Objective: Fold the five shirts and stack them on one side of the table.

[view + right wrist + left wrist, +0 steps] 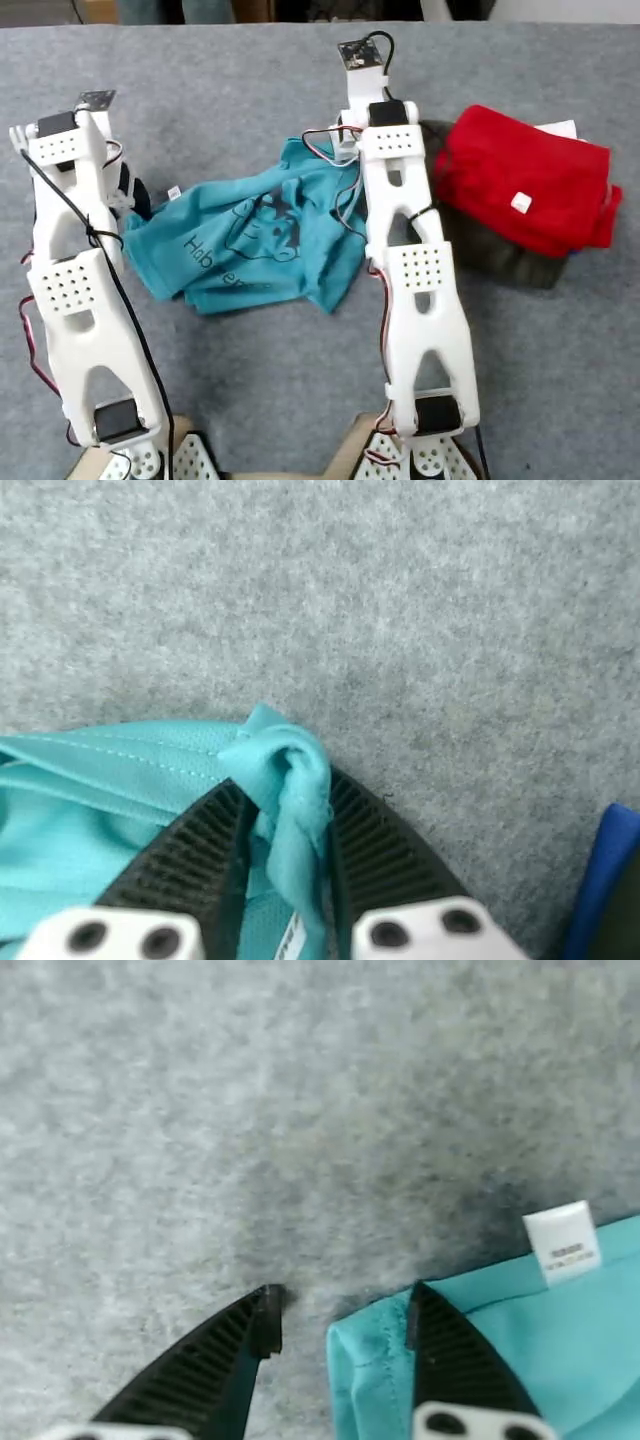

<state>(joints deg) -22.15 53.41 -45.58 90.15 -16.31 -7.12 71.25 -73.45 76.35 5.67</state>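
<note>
Ribbed black fingers [200, 850] of the right gripper [288, 786] are clamped on a bunched fold of the teal shirt [120, 780], at the shirt's end nearer the red shirt [520, 180]. That teal shirt lies crumpled and print-up on the grey table [200, 80] just beside the red shirt. Its long axis runs across the table, pointing toward the red shirt. At the end farthest from the red shirt, the left gripper [342, 1300] stands apart, one finger on the teal hem and the other on bare felt, with a white tag [563, 1243] near it. Folded, the red shirt lies on top of a dark shirt [500, 262].
</note>
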